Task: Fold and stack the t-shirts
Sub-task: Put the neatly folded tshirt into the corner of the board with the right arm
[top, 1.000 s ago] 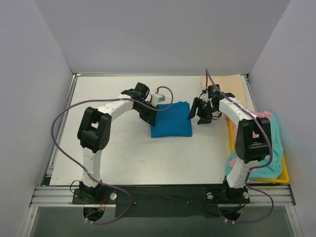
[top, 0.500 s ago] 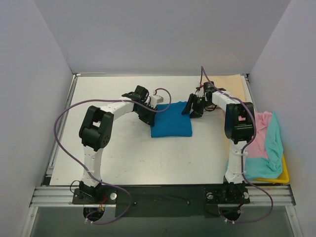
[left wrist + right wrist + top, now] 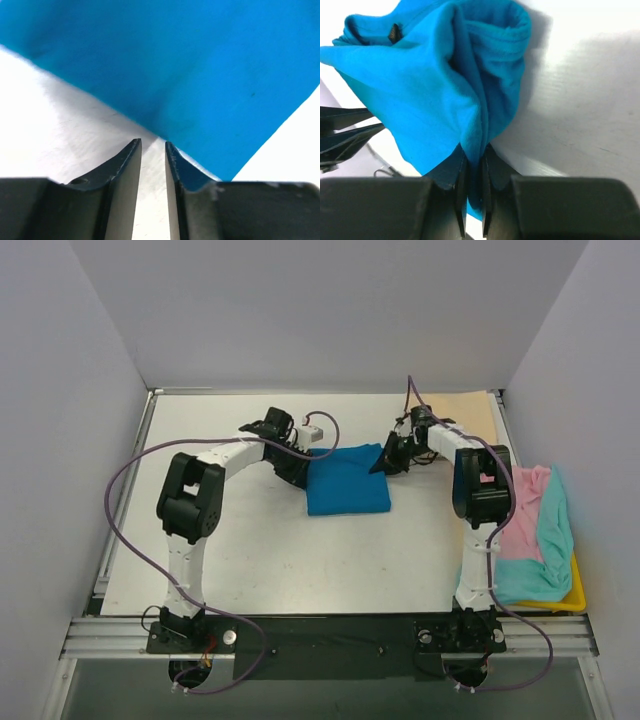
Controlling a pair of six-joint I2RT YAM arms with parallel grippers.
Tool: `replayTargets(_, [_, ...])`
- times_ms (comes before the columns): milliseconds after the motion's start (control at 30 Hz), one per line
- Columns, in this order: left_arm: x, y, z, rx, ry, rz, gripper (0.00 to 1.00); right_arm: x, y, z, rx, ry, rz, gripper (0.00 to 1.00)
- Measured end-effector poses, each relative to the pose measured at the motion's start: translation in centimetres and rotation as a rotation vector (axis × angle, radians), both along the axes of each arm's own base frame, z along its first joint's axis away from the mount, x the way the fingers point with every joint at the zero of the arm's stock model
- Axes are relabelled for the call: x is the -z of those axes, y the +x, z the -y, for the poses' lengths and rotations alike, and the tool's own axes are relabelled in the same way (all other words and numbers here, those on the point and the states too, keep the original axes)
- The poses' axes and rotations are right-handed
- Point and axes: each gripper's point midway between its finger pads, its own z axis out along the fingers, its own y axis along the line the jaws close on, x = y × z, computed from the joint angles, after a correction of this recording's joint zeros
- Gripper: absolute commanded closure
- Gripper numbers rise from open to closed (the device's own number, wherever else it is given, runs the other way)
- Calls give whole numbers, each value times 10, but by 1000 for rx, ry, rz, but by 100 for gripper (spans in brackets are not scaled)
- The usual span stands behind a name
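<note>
Table [image 3: 250, 560]: white; the blue t-shirt is carried on it, with bare surface seen on every side of the blue t-shirt.
Teal t-shirt [image 3: 555, 540]: draped loosely well to the right of the blue t-shirt and nearer the arm bases, partly spilled over the tray.
Pink t-shirt [image 3: 520, 520]: laid against the teal one, on the side facing the blue t-shirt.
Yellow tray [image 3: 565, 606]: mostly hidden under the pink and teal cloth; only a near corner of its rim is seen.
Blue t-shirt [image 3: 347, 480]: folded into a rough rectangle and laid flat; its far right corner is bunched and gripped.
Beige t-shirt [image 3: 475, 415]: spread flat, beyond and to the right of the blue t-shirt, apart from it.
Right fingers [image 3: 495, 175]: clamped together on a bunched fold at the blue t-shirt's far right corner.
Left fingers [image 3: 122, 175]: held slightly apart at the blue t-shirt's left edge; only table is seen in the gap, no cloth.
</note>
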Motion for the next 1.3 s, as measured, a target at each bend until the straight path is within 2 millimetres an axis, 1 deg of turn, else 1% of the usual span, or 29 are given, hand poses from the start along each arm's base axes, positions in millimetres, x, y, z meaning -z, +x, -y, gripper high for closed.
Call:
replayTargets(33, [-2, 5, -4, -11, 2, 9, 59, -2, 4, 3, -6, -27, 12, 100])
replayTargets(133, [-12, 26, -20, -54, 11, 48, 59, -17, 27, 15, -27, -140, 80, 100])
replayTargets(267, [-22, 49, -41, -102, 27, 97, 57, -53, 67, 41, -47, -313, 215, 100])
replayTargets(333, [-22, 53, -48, -114, 41, 107, 56, -69, 86, 56, -50, -406, 278, 100])
replayTargets(400, [-21, 53, -52, -116, 56, 107, 55, -78, 97, 67, -48, -480, 315, 100])
replayTargets(500, [-20, 51, -52, -111, 63, 102, 55, -89, 104, 84, -51, -577, 341, 100])
replayTargets(633, [-20, 50, -50, -106, 64, 101, 55, -105, 115, 98, -63, -666, 392, 100])
replayTargets(767, [-19, 50, -51, -104, 67, 103, 55, -123, 126, 117, -87, -780, 456, 100])
replayTargets(900, [-19, 50, -51, -105, 67, 103, 55, -130, 132, 132, -108, -865, 486, 100])
replayTargets(1000, [-19, 50, -51, -105, 68, 103, 55, -132, 133, 140, -118, -901, 488, 100])
replayTargets(1133, [-19, 50, -51, -105, 69, 103, 55, -136, 136, 143, -121, -922, 505, 100])
replayTargets(1300, [-19, 50, -52, -106, 76, 106, 55, -152, 144, 146, -115, -936, 555, 100])
